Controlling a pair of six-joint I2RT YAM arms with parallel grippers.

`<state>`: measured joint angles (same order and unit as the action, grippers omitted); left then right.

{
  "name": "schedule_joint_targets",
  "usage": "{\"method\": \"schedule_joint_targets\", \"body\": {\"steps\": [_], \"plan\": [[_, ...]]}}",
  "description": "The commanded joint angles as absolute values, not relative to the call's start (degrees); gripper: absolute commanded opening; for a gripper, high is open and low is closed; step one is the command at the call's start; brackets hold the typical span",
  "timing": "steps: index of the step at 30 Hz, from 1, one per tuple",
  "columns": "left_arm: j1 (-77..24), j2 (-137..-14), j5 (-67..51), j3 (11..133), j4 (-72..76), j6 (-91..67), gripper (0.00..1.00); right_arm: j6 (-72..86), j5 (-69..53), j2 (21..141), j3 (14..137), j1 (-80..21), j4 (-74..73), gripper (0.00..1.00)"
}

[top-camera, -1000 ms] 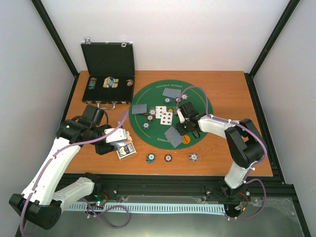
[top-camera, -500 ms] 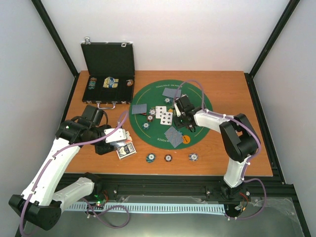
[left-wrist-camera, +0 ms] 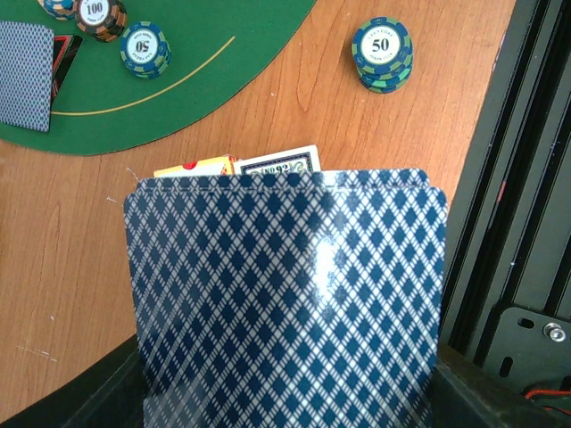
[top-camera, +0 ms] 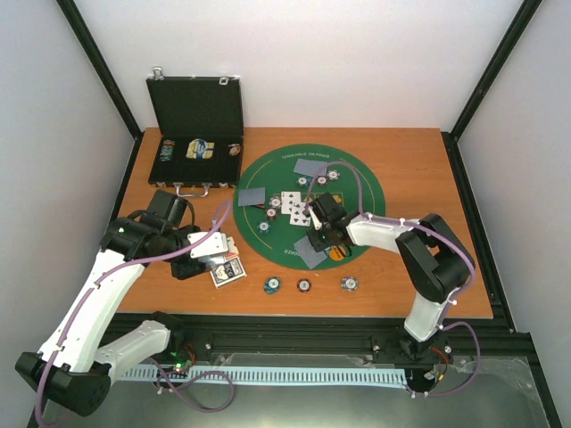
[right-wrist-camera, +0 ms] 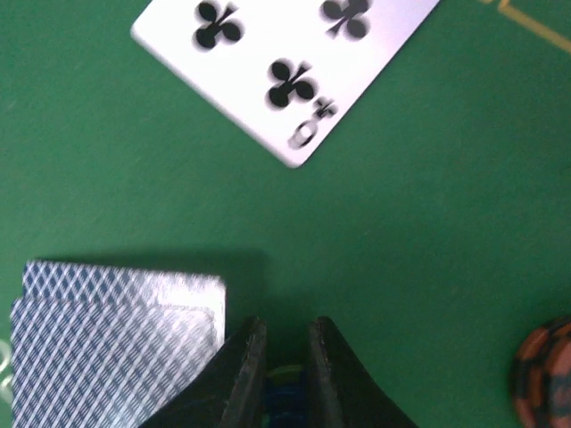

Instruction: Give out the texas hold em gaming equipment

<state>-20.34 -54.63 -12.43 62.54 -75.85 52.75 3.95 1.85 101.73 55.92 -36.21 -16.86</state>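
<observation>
White walls enclose a wooden tabletop (top-camera: 419, 178) with a round green mat (top-camera: 357, 192) at its centre. An open black case (top-camera: 196, 125) stands off the mat's far left side.

Off the mat's near left edge, the left claw (top-camera: 214, 252) is clenched on a stack of blue-backed cards (left-wrist-camera: 285, 303), held over a card box (left-wrist-camera: 277, 163) on the wood. A stack of 50 chips (left-wrist-camera: 382, 55) sits just off the mat's near rim.

On the near half of the mat, the right claw (top-camera: 318, 239) points down. Its fingers (right-wrist-camera: 245, 374) are almost together, clenched on a blue disc (right-wrist-camera: 278, 385) of which only a sliver shows. Face-down cards (right-wrist-camera: 116, 348) lie just beside it on the felt. A face-up clubs card (right-wrist-camera: 285, 62) lies towards the mat's centre, and a striped chip (right-wrist-camera: 546, 374) lies apart on the felt.
</observation>
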Motion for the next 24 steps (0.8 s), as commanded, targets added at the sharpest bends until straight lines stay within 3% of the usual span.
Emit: {"method": "schedule_joint_targets", "body": {"steps": [1, 10, 24], "plan": [[-20.3, -54.1, -12.7, 63.2, -75.8, 54.1, 0.16, 5.4, 1.4, 97.7, 53.2, -38.5, -17.4, 0.15], [-20.3, -53.7, -12.6, 63.1, -76.1, 54.1, 0.16, 4.2, 5.5, 99.5, 60.0, -38.1, -21.5, 0.17], [-20.3, -54.0, -12.2, 63.4, -76.1, 54.2, 0.16, 6.4, -5.2, 113.6, 70.8, -37.5, -19.5, 0.16]]}}
